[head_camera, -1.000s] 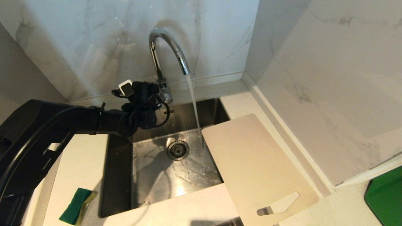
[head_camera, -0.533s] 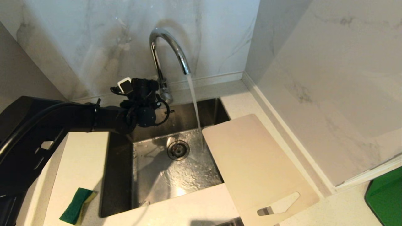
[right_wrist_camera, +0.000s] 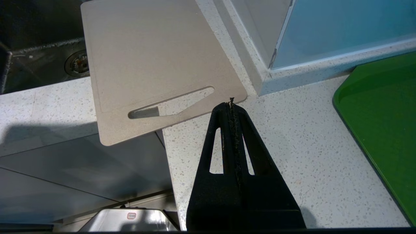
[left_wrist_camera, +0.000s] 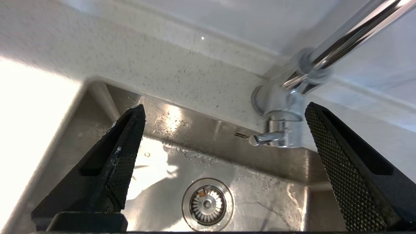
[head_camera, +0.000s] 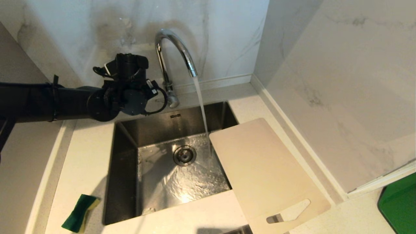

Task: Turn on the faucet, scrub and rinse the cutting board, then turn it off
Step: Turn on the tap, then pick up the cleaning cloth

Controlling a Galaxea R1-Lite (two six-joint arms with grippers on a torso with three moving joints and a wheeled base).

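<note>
Water runs from the chrome faucet (head_camera: pixel 175 48) into the sink (head_camera: pixel 125 182), falling just off the far corner of the cutting board. The beige cutting board (head_camera: pixel 263 172) lies slanted over the sink's right rim and the counter, handle slot toward me. My left gripper (left_wrist_camera: pixel 224 106) hangs open and empty above the sink's back left, a little short of the faucet's side lever (left_wrist_camera: pixel 265 139). In the head view its wrist (head_camera: pixel 128 87) is left of the faucet's base. My right gripper (right_wrist_camera: pixel 230 104) is shut and empty, above the counter by the cutting board's (right_wrist_camera: pixel 152 58) near corner.
A green and yellow sponge (head_camera: pixel 79 213) lies on the counter left of the sink's front. A green item with a rounded corner (head_camera: pixel 398 208) sits at the far right. Marble walls close the back and the right. The drain (head_camera: pixel 184 155) is in the sink's middle.
My left arm has risen and drawn back to the left, away from the faucet's base. The water keeps running. The cutting board has not moved.
</note>
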